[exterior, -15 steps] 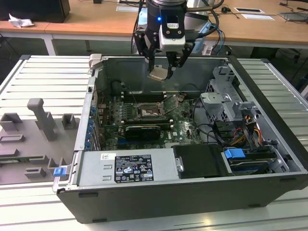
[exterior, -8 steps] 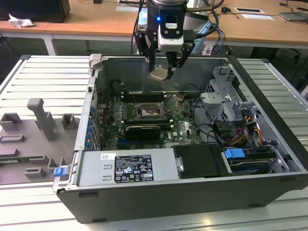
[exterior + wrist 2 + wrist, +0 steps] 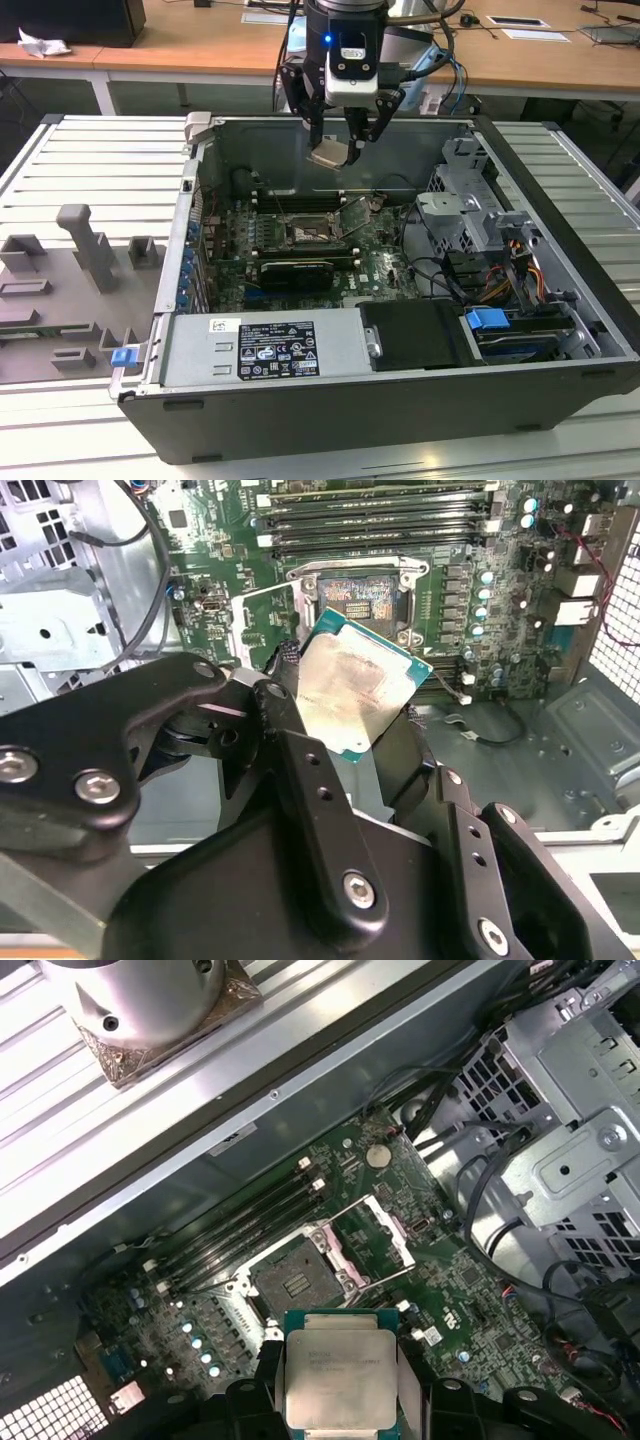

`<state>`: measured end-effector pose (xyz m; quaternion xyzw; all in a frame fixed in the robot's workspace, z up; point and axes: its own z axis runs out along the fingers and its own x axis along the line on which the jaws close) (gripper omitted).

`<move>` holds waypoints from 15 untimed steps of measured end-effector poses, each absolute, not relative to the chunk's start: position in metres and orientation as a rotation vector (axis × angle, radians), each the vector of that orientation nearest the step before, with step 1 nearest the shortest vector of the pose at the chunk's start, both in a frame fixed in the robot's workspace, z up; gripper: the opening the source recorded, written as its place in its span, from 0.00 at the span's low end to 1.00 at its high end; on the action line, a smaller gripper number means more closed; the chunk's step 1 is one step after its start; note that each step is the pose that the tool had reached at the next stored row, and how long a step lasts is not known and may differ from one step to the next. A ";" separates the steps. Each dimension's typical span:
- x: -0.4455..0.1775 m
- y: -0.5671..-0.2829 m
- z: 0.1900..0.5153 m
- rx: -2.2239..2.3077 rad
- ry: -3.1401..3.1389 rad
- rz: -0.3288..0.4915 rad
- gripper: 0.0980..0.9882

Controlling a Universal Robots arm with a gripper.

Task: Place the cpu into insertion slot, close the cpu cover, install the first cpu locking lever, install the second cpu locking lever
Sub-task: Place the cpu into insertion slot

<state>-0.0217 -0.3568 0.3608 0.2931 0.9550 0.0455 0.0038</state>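
Note:
My gripper (image 3: pixel 335 148) hangs above the open computer case, shut on the cpu (image 3: pixel 328 153), a flat square chip with a pale metal top. The chip is tilted between the black fingers (image 3: pixel 288 720) in the second wrist view, where the cpu (image 3: pixel 355 690) sits in front of the insertion slot (image 3: pixel 365 595). In the first wrist view the cpu (image 3: pixel 340 1375) is clear of the insertion slot (image 3: pixel 295 1282) and apart from it. The slot's dark centre is bare. The cpu cover (image 3: pixel 398 1240) stands swung open beside the socket, as does the cpu cover (image 3: pixel 240 620) in the second wrist view.
Long black memory slots (image 3: pixel 300 195) run behind the socket (image 3: pixel 312 228), and a black graphics card (image 3: pixel 295 272) lies in front of it. A drive cage (image 3: pixel 470 205) with cables fills the case at the exterior view's right. A grey fixture (image 3: pixel 70 280) lies outside the case.

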 end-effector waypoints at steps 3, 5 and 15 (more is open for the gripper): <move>-0.022 -0.357 0.361 0.947 2.983 0.142 0.49; -0.022 -0.357 0.361 0.963 2.977 0.142 0.49; -0.022 -0.357 0.361 1.055 2.943 0.142 0.49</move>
